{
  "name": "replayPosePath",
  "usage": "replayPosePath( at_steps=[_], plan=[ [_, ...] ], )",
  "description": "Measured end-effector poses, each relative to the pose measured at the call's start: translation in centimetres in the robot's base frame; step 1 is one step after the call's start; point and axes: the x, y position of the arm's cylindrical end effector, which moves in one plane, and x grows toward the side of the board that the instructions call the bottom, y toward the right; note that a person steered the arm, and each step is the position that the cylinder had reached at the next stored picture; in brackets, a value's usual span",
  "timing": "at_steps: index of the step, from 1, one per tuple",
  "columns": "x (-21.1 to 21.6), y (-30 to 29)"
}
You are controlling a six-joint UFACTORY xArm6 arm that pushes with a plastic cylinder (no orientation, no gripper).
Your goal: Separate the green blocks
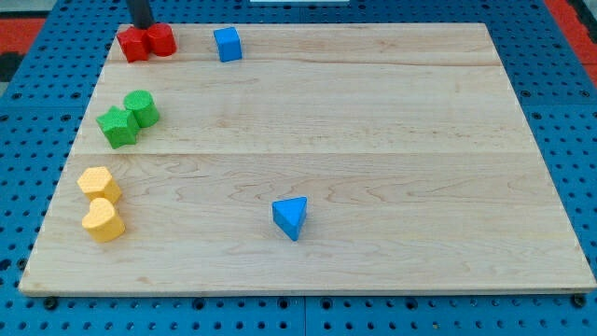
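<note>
Two green blocks sit touching at the view's left: a green star (117,127) and a green cylinder (142,107) just up and right of it. My rod comes down at the view's top left; my tip (143,27) is at the board's top edge, right behind two red blocks (146,42) and well above the green pair. It touches neither green block.
A blue cube (227,44) sits near the top edge, right of the red blocks. Two yellow blocks (101,203) sit touching at the lower left. A blue triangle (290,217) lies at lower centre. The wooden board (373,140) rests on a blue pegboard.
</note>
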Motion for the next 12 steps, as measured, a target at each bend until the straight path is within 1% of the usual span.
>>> replayPosePath(
  at_steps=[3,6,7,8,10,12],
  plan=[
    [0.0,-5.3],
    [0.7,-5.6],
    [1.7,-5.5],
    [4.7,-5.3],
    [6.9,-3.6],
    [19.1,-4.4]
  ],
)
